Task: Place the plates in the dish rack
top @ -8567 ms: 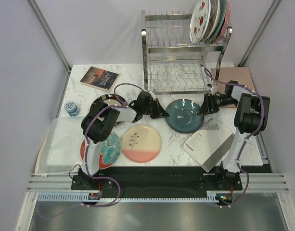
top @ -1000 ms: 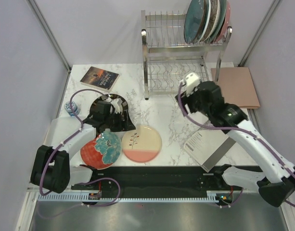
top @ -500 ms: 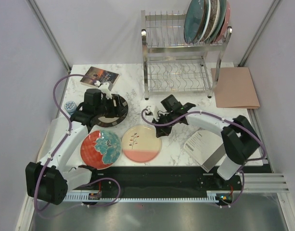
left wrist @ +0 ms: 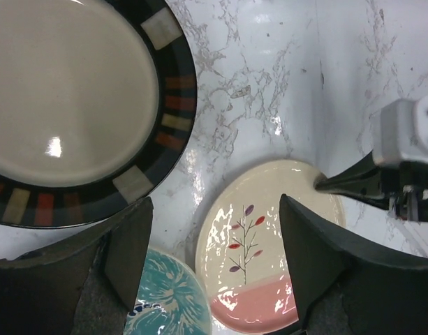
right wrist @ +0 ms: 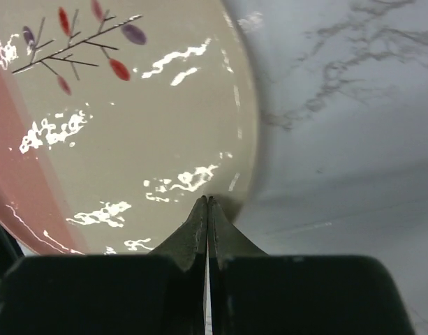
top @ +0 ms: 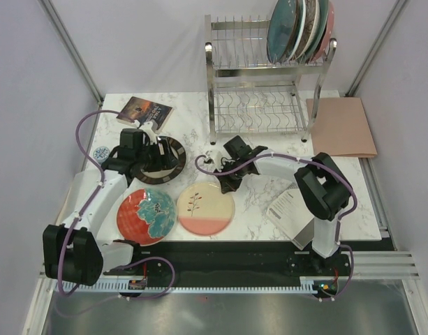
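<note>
Right gripper: fingers pinched flat together, and I see nothing between them. The tips sit right at the rim of the cream-and-pink plate, on the edge that faces the dish rack. I can't tell whether they're under the rim or just against it.

Left gripper: jaws wide apart, holding nothing. It hangs out to the left of the rack, above the dark brown plate. It is well clear of the table.

Plates relative to the rack:
- The dark teal plate stands upright at the right end of the top tier. It is the leftmost of a packed row of plates there.
- The dark brown plate lies flat in front of the rack, off its left corner.
- The cream-and-pink plate lies flat further out, in front of the rack's left half.
- The red plate lies flat just left of the cream one. I can't tell if their rims touch.

Left of the rack are a booklet and, further out, a small cup.
</note>
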